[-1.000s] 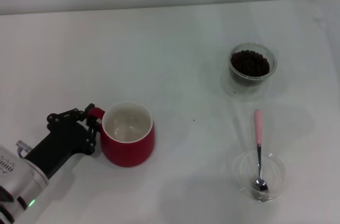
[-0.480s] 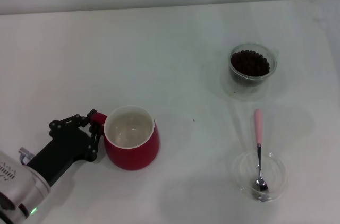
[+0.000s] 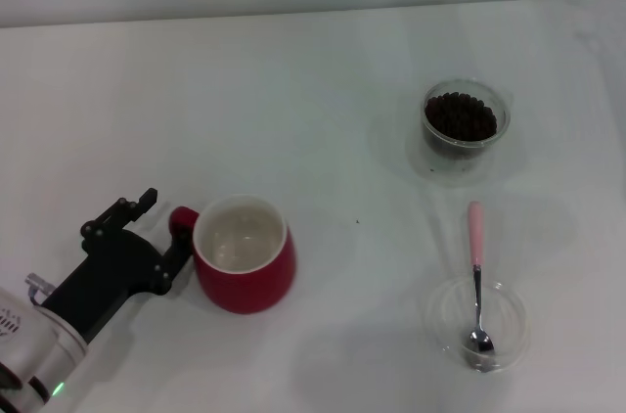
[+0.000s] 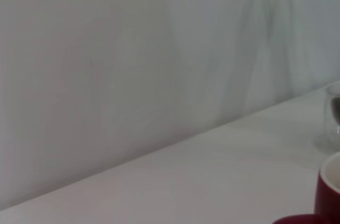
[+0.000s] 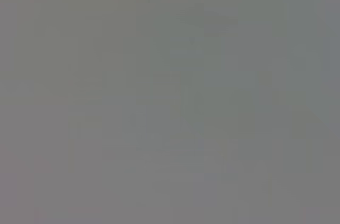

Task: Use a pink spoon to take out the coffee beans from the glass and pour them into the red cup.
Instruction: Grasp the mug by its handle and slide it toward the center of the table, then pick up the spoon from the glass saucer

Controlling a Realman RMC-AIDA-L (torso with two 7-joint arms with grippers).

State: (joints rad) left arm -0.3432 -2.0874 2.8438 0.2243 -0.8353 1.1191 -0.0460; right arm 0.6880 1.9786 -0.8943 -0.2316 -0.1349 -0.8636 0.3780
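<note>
Left gripper [image 3: 161,227] slightly open either side of the red cup's [image 3: 245,266] handle. Spoon [image 3: 476,271] rests in the dish [image 3: 509,320]; beans [image 3: 460,117] fill the glass [image 3: 499,134].

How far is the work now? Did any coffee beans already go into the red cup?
No scooping is done yet. The red cup looks empty inside, and the coffee beans fill the glass. The pink spoon lies untouched, its bowl in the clear dish. The left claw is open beside the cup's handle. The right claw is not in view. Scooping and pouring remain.
</note>
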